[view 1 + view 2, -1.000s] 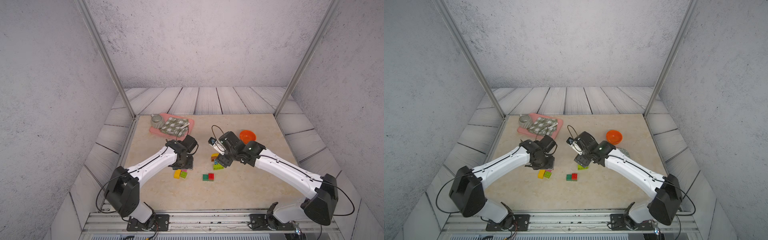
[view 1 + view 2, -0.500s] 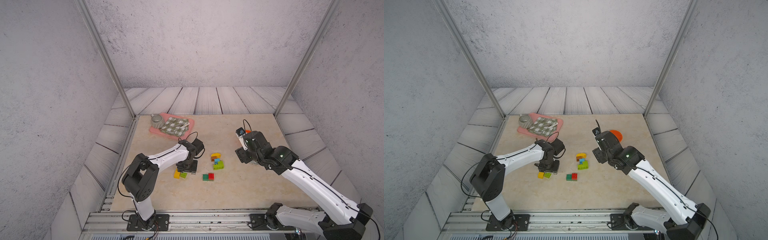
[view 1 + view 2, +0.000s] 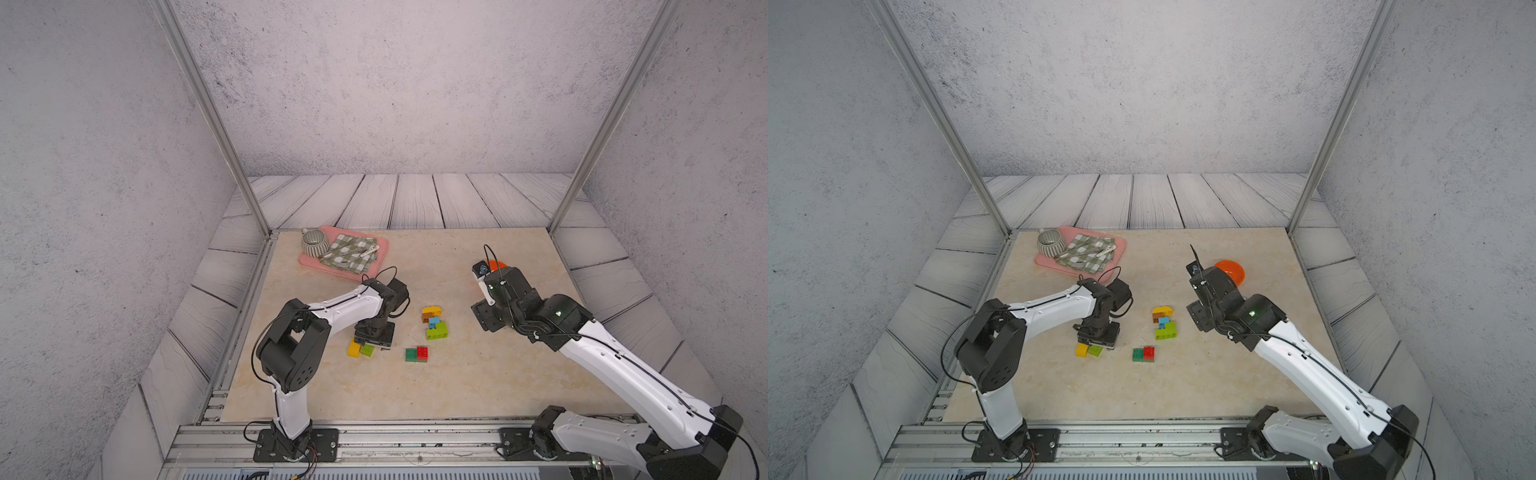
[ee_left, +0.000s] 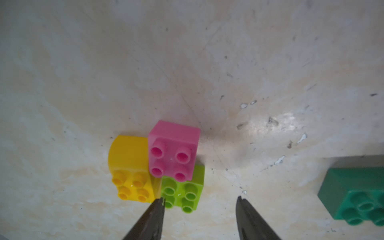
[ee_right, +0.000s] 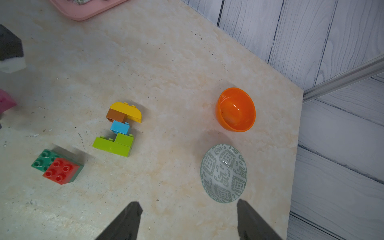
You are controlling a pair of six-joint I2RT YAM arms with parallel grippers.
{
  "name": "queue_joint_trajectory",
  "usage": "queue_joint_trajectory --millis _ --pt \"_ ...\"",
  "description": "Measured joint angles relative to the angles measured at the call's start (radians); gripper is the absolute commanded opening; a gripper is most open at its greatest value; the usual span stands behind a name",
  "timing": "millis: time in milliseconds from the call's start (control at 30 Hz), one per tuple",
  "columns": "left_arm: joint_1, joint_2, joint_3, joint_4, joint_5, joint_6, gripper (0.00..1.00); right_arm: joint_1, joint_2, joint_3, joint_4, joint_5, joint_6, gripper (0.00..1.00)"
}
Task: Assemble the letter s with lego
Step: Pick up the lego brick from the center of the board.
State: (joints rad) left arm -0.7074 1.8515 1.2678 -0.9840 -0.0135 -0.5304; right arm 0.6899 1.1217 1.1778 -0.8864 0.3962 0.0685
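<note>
Left wrist view: left claw (image 4: 201, 198) spread, empty, over the lime brick (image 4: 181, 190), nine o'clock of the green-red pair (image 3: 417, 354); right claw (image 5: 188, 201) spread too. Probably light, stiff, slick: pinch flat sides.

pink brick (image 4: 173, 149): smooth, glossy plastic
tabletop (image 4: 228, 62): matt stone look, scuffed
orange bowl (image 5: 235, 110): shiny plastic
napkin (image 3: 349, 255): checked cloth

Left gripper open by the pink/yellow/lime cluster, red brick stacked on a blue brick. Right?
Not quite. The red brick sits on a dark green brick, not a blue one; the right wrist view shows it. The rest holds: the left gripper is open by the cluster of pink brick, yellow brick and lime brick.
</note>
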Motion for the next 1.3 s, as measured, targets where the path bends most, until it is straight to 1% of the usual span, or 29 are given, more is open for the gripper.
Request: queue_joint_trajectory --millis 367,567,733,800,833,900,1000,1133,1300 --pt "0.023 0.005 0.000 0.006 0.010 0.001 0.59 0.000 0.000 -0.001 0.000 -0.001 0.009 0.76" --pt "0.027 0.005 -0.003 0.023 0.029 0.009 0.49 0.000 0.001 -0.001 0.000 -0.001 0.010 0.76" --pt "0.027 0.005 -0.010 0.027 0.038 0.009 0.47 -0.001 0.008 -0.001 -0.003 -0.002 0.011 0.76" --pt "0.027 0.005 -0.015 0.026 0.039 0.008 0.49 -0.002 0.011 -0.001 -0.008 -0.002 0.011 0.76" --pt "0.027 0.005 -0.017 0.026 0.040 0.008 0.51 -0.002 0.011 -0.001 -0.009 -0.002 0.011 0.76" --pt "0.027 0.005 -0.020 0.026 0.042 0.006 0.60 -0.002 0.013 -0.001 -0.011 -0.003 0.012 0.76" --pt "0.027 0.004 -0.027 0.024 0.042 0.003 0.60 -0.002 0.013 -0.001 -0.014 -0.004 0.015 0.76" --pt "0.027 0.004 -0.036 0.024 0.046 0.000 0.56 -0.002 0.013 -0.001 -0.015 -0.005 0.019 0.76" --pt "0.027 0.004 -0.060 0.037 0.068 -0.010 0.46 -0.002 0.013 -0.001 -0.015 -0.005 0.026 0.76"
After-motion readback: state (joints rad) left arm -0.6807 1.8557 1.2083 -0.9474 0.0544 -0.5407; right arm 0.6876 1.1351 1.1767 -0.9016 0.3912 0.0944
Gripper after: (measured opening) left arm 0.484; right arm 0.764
